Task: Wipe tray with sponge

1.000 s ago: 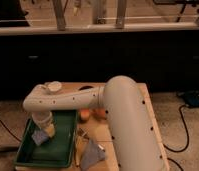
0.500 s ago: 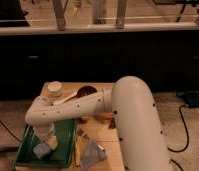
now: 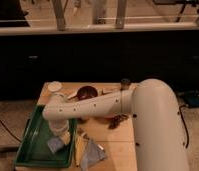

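**Over the tray's right half, gripper down at the sponge**

On the near left corner of the table [image 3: 110, 142] lies the tray [image 3: 30, 150], and your one arm [image 3: 93, 105] reaches across to it from the right, the wrist turned straight down. The gripper [image 3: 59, 135] sits low inside the tray, toward its right rim. The sponge [image 3: 58, 145] shows directly under it and slightly nearer the camera, blue-grey with its pale yellow part toward the right. The two look to be touching, but the wrist hides the contact, so you cannot tell whether the gripper is clamped on the sponge or merely pressing it.

The relation that matters for your next stroke is this: the sponge is below the gripper, not beside it, and nearly all the bare green floor lies to the left of it. The tray's long axis appears to run from the near edge away toward the far one. A stroke leftward or along that axis would, by my judgement, cover fresh ground, while a push to the right soon meets the rim.

Compared with half a second ago, gripper and sponge have travelled together from the tray's left-middle toward its right side, and the forearm has swung with them. The tray itself looks unmoved.

Just outside the right rim lies a pointed blue-grey cloth [image 3: 94, 152]; keep the stroke clear of it.
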Controlling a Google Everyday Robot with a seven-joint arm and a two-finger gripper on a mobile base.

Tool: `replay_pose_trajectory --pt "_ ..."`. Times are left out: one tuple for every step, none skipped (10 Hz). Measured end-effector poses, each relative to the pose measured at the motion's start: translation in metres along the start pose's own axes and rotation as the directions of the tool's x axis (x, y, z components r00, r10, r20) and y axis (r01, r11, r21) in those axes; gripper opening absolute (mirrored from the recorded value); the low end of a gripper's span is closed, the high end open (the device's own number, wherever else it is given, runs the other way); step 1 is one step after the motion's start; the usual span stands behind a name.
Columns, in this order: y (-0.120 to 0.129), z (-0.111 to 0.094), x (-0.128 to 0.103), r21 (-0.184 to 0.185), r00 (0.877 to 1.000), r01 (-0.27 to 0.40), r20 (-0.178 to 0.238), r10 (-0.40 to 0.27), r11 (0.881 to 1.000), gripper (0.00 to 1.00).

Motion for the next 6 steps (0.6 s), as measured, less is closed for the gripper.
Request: replay_pose_trajectory --pt "-0.009 -0.002 0.009 -0.002 1.0 -0.007 -0.01 0.007 1.0 0.02" --pt "-0.016 -0.003 0.012 -0.01 1.0 -0.002 -0.018 0.001 1.0 0.02" --pt "-0.03 -0.003 0.007 -0.015 1.0 0.017 -0.023 -0.018 1.0 0.02" --pt "-0.04 -0.003 0.001 -0.02 0.999 0.04 -0.023 -0.04 0.999 0.02" --pt "-0.047 -0.002 -0.005 -0.022 0.998 0.059 -0.019 -0.06 0.998 0.02" --pt "-0.05 0.0 -0.012 -0.028 0.997 0.083 -0.007 -0.083 0.996 0.02"
